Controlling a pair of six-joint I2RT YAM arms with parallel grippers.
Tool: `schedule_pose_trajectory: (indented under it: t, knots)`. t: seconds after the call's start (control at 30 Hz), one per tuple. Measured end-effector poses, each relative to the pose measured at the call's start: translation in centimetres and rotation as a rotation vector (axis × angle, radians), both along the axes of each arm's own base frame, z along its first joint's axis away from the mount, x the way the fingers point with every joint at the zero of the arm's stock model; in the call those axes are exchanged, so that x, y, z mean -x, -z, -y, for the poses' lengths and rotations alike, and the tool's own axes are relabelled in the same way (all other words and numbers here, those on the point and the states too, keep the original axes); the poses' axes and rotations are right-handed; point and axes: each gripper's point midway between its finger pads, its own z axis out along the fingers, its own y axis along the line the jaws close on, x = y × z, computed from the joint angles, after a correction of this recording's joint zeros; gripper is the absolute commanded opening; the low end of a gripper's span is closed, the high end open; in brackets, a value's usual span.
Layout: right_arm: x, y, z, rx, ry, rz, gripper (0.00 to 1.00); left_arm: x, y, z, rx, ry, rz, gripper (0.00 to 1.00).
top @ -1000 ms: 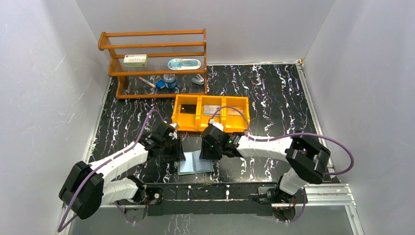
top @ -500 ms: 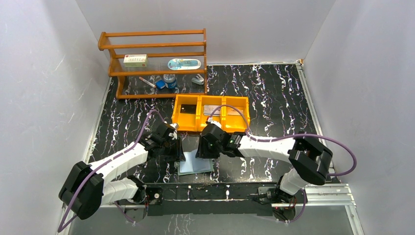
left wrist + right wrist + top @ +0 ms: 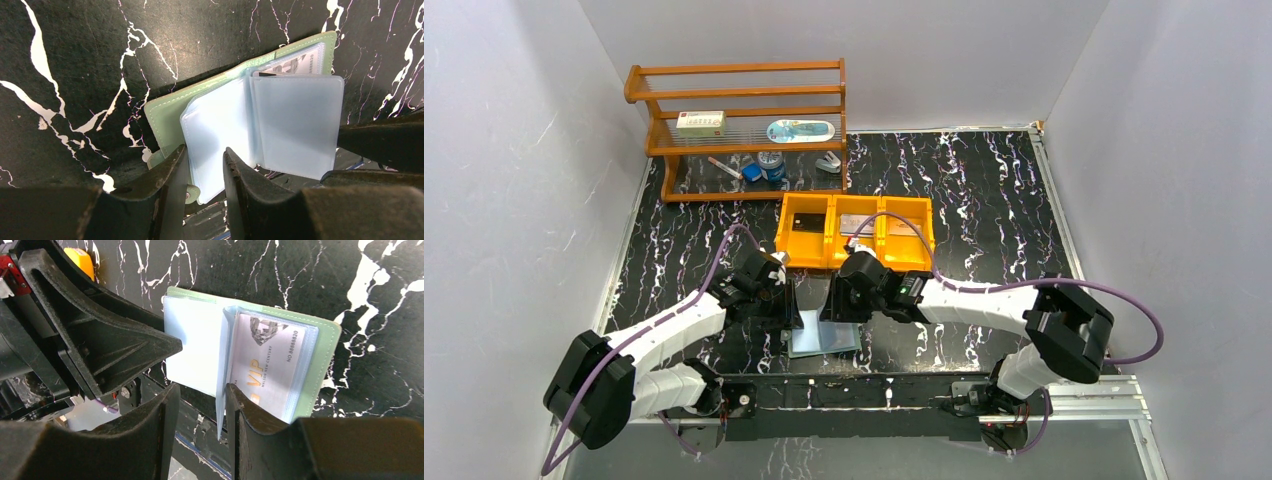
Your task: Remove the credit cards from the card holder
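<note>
The muted-green card holder (image 3: pixel 824 338) lies open and flat on the black marbled table (image 3: pixel 984 190) near its front edge, between the two arms and short of the orange tray (image 3: pixel 856 199). The left gripper (image 3: pixel 205 151), jaws part-open and holding nothing, has its fingertips down on the holder's left panel, apparently pinning it. The right gripper (image 3: pixel 202 387), also part-open and empty, straddles a pale pocket leaf (image 3: pixel 226 340) that stands up between its fingers without being pinched. A silver-grey card (image 3: pixel 270 360) printed "VIP" sits inside the clear pocket of the right panel. The card is likely light, stiff and slick, while the glossy sleeves around it look soft and floppy, so the holder would probably lift or slide unless held down. The best purchase seems to be the card's bare edge at the pocket mouth, though which side that mouth faces cannot be told here.
</note>
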Motion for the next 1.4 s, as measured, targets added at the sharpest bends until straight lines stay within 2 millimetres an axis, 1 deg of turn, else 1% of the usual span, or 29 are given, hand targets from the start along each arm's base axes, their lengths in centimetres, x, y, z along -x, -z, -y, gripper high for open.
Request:
schedule_pose_trajectory:
  t: [0.27, 0.37, 0.47, 0.53, 0.6, 0.63, 0.7, 0.77, 0.9, 1.0, 1.1, 1.2, 1.4]
  knots:
    - [1.0, 0.2, -1.6, -0.052, -0.080, -0.037, 0.48, 0.0, -0.1, 0.0, 0.003, -0.002, 0.002, 0.32]
    - [1.2, 0.9, -1.7, -0.038, -0.088, -0.054, 0.47, -0.1, -0.3, 0.1, 0.009, -0.002, 0.010, 0.33]
    - [1.4, 1.1, -1.7, -0.037, -0.096, -0.065, 0.47, -0.1, -0.5, 0.1, 0.012, -0.002, 0.016, 0.33]
    - [1.5, 0.9, -2.0, -0.051, -0.104, -0.066, 0.43, -0.2, -0.5, 0.1, 0.013, -0.004, 0.020, 0.34]
    - [1.6, 0.7, -2.1, -0.061, -0.110, -0.066, 0.42, -0.2, -0.6, 0.1, 0.013, -0.004, 0.022, 0.34]
    - [1.6, 0.7, -2.2, -0.065, -0.112, -0.067, 0.43, -0.2, -0.6, 0.0, 0.013, -0.004, 0.022, 0.35]
    - [1.6, 0.6, -2.2, -0.067, -0.113, -0.069, 0.49, -0.1, -0.6, 0.0, 0.011, -0.004, 0.021, 0.35]
    - [1.5, 0.7, -2.1, -0.058, -0.103, -0.070, 0.50, -0.1, -0.6, -0.1, 0.009, -0.006, 0.023, 0.36]
    - [0.9, 1.1, -1.4, -0.006, -0.063, -0.058, 0.55, -0.2, -0.7, -0.1, 0.009, -0.008, 0.029, 0.36]
    - [0.3, 2.0, -0.1, 0.062, -0.017, -0.043, 0.59, -0.2, -0.8, -0.2, 0.009, -0.009, 0.033, 0.36]
    - [-0.2, 2.5, 1.3, 0.127, 0.026, -0.023, 0.61, -0.2, -0.8, -0.2, 0.007, -0.008, 0.033, 0.36]
    - [-0.6, 2.4, 2.4, 0.166, 0.057, -0.001, 0.61, -0.2, -0.8, -0.2, 0.006, -0.006, 0.033, 0.36]
    - [-0.8, 2.3, 2.6, 0.181, 0.070, 0.005, 0.61, -0.2, -0.7, -0.2, 0.006, -0.006, 0.032, 0.36]
